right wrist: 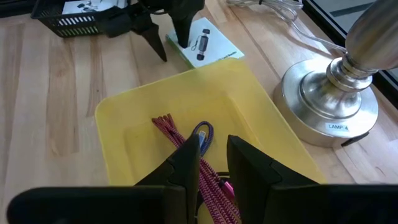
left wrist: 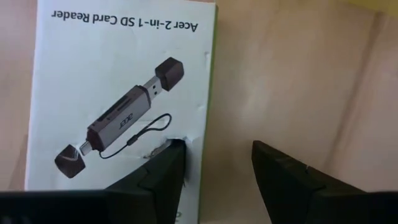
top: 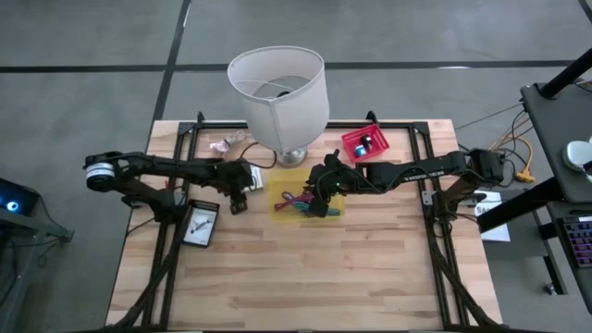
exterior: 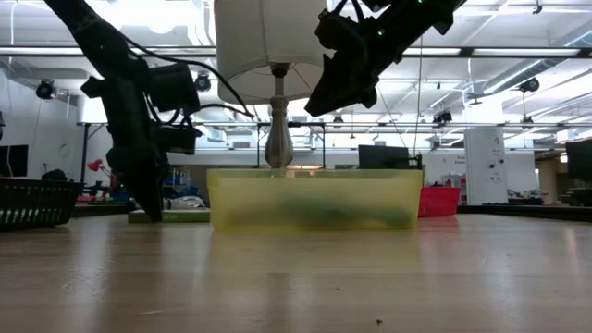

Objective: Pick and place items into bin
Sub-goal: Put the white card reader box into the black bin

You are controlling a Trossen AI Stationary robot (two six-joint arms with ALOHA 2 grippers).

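A yellow bin (top: 289,196) stands mid-table with a red braided cord (right wrist: 186,140) and a blue looped cord (right wrist: 203,132) lying on its floor. My right gripper (right wrist: 214,148) hangs well above the bin (exterior: 310,199). Its fingers are a narrow gap apart with nothing between them. My left gripper (left wrist: 217,149) is open and points down at a white and green card-reader box (left wrist: 118,93) that lies flat on the table to the left of the bin. One finger (left wrist: 168,162) stands over the box's long edge, the other over bare wood. My left gripper comes at the card-reader box from above. One fingertip stands at the box's long edge (left wrist: 194,134), where the cardboard looks nicked. Whether the fingertip touches the box, I cannot tell.
A lamp with a big white shade (top: 277,92) and a metal base (right wrist: 329,106) stands just behind the bin. A small red tray (top: 365,143) sits at the back right. A black basket (top: 201,225) lies near my left arm, and the lamp's clear cord (top: 225,144) lies at the back left.
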